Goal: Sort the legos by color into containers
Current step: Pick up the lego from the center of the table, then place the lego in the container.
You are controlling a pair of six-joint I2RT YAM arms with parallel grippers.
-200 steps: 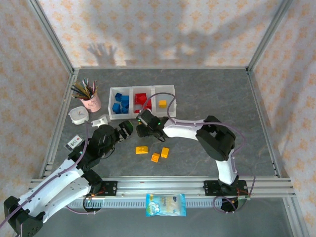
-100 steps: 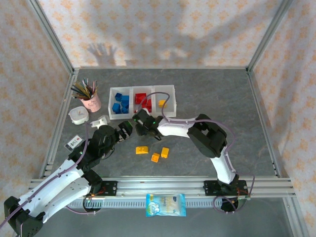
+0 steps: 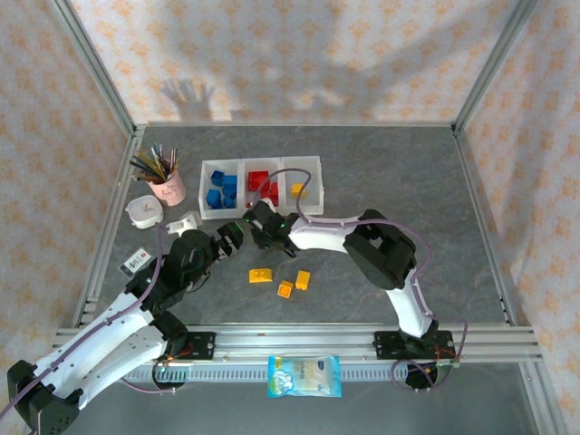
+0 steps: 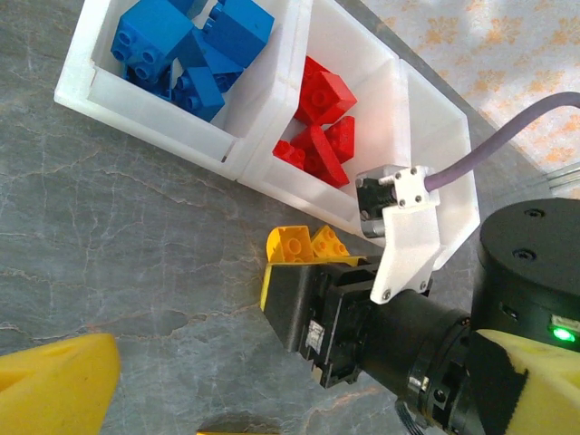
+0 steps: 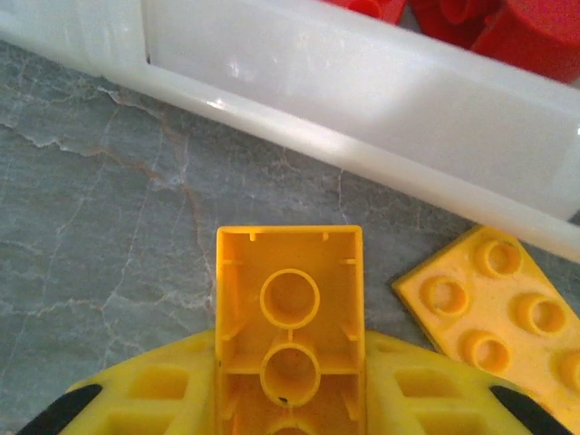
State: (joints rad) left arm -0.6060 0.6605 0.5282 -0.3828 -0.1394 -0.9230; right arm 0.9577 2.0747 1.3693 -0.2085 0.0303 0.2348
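My right gripper (image 3: pixel 256 227) is shut on a yellow lego (image 5: pixel 288 317), whose hollow underside faces the right wrist camera, just in front of the containers (image 3: pixel 261 188). A second yellow lego (image 5: pixel 503 313) lies beside it to the right, studs up. The left bin holds blue legos (image 4: pixel 186 50), the middle bin red ones (image 4: pixel 322 122), and the right bin one yellow (image 3: pixel 297 189). Three more yellow legos (image 3: pixel 285 283) lie loose on the table. My left gripper (image 3: pixel 234 237) stands open and empty, close to the left of the right gripper (image 4: pixel 285 263).
A pink pencil cup (image 3: pixel 166 181) and a white round dish (image 3: pixel 144 211) stand left of the bins, with a small white part (image 3: pixel 184 220) near my left arm. A blue-white bag (image 3: pixel 304 375) lies past the front rail.
My right gripper slid a little left toward the bins and closed on the yellow lego. The left arm has stayed still and open.
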